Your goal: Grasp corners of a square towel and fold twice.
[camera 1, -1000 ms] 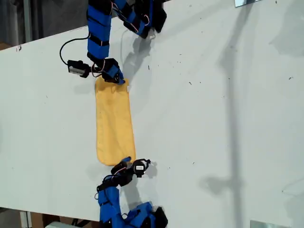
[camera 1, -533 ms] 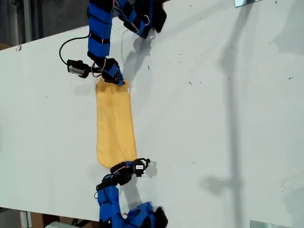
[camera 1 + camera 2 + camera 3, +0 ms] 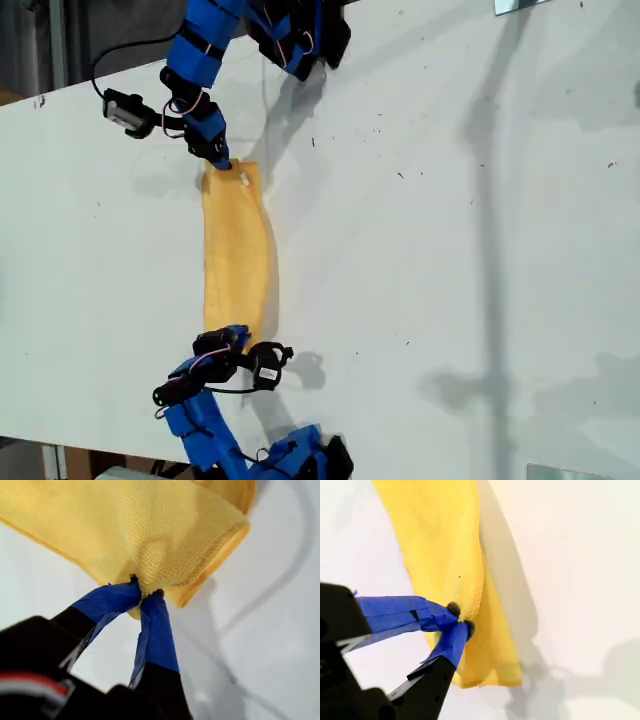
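Towel (image 3: 238, 250), a long strip on counter (image 3: 450, 250) toward exterior view's left; my first gripper (image 3: 146, 592) & my second gripper (image 3: 461, 617), claws pinched on opposite ends; best: lift level, equal pace, slight tension, edges aligned.

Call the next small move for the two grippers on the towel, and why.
Probably lift both ends a little and carry them together across the strip for the second fold. My first gripper and my second gripper are each shut on the towel, which lies as a narrow folded strip on the table.
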